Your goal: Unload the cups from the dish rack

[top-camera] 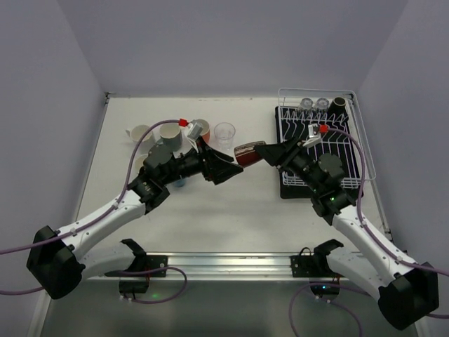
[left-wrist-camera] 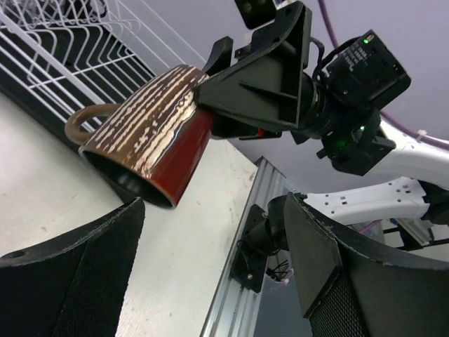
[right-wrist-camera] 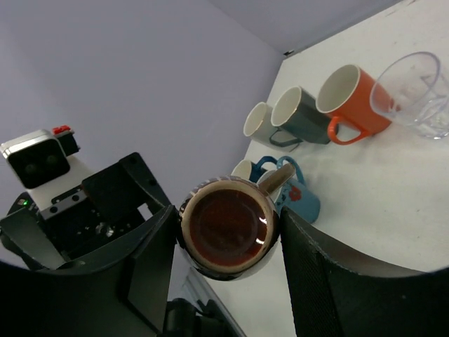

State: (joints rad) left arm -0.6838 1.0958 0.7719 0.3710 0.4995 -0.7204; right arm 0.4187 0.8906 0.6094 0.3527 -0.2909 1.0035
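Observation:
A dark brown mug [top-camera: 246, 154] with a streaked glaze hangs on its side above the table, between the two arms. My right gripper [top-camera: 269, 153] is shut on it; in the right wrist view the mug [right-wrist-camera: 228, 228] fills the gap between both fingers [right-wrist-camera: 156, 242], base toward the camera. My left gripper [top-camera: 233, 167] faces the mug's mouth with its jaws open. In the left wrist view the mug [left-wrist-camera: 147, 144] sits just beyond the fingertips [left-wrist-camera: 133, 210], not between them. The dish rack [top-camera: 330, 144] stands at the right with two clear glasses [top-camera: 314, 104] and a dark cup [top-camera: 339, 103] at its far end.
On the table at the back left stand a white cup [top-camera: 138, 133], a grey cup [top-camera: 170, 132], an orange cup [top-camera: 200, 128] and a clear glass [top-camera: 224, 132]. A blue cup [right-wrist-camera: 302, 198] lies nearer, under my left arm. The metal rail [top-camera: 224, 261] runs along the near edge.

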